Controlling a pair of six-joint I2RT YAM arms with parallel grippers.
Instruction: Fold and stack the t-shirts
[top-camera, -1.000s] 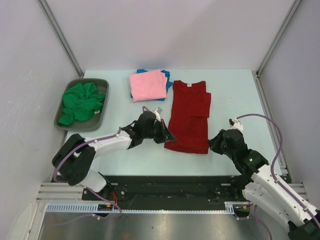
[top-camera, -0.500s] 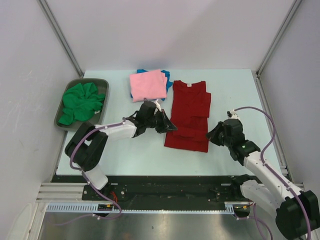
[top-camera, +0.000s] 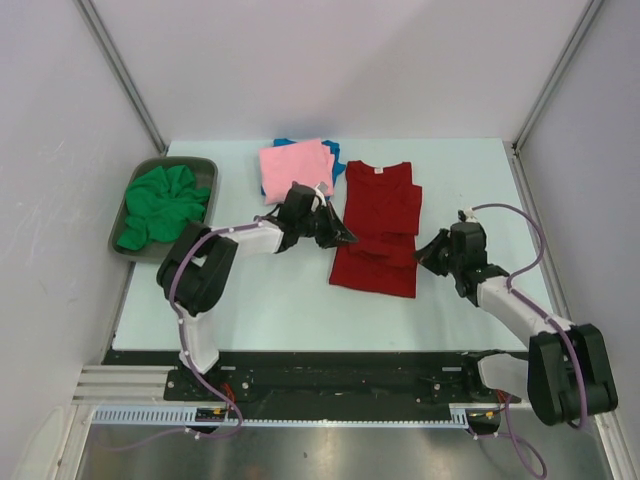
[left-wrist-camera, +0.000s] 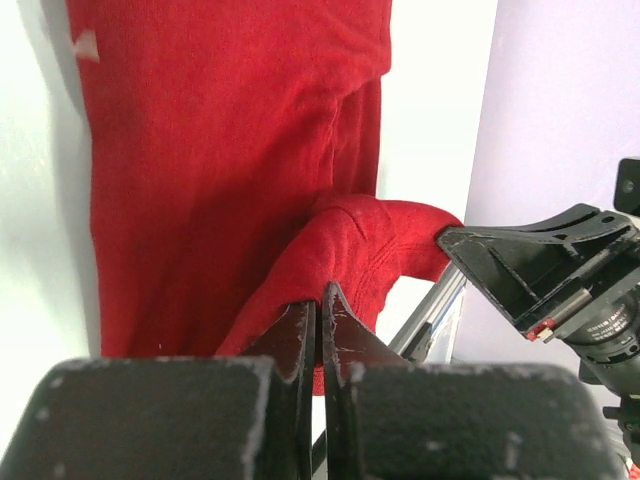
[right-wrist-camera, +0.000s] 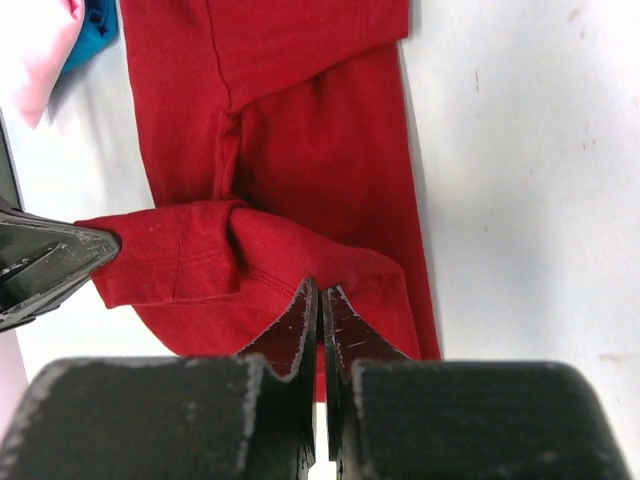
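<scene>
pink shirt (top-camera: 295, 170) stacked on blue shirt (top-camera: 337, 155); green shirt (top-camera: 165, 205) waits. my left gripper (top-camera: 346, 241) and right gripper (top-camera: 423, 256) pinch red shirt (top-camera: 385, 205)

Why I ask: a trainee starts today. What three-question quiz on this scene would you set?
1. True or false: the left hand and the right hand are both shut on the dark red t-shirt.
2. What lies in the grey tray? A) a plate B) the green t-shirt C) a towel
3. Fill in: the folded pink t-shirt lies on top of the ____ t-shirt.
Key: 1 true; 2 B; 3 the blue t-shirt.
</scene>
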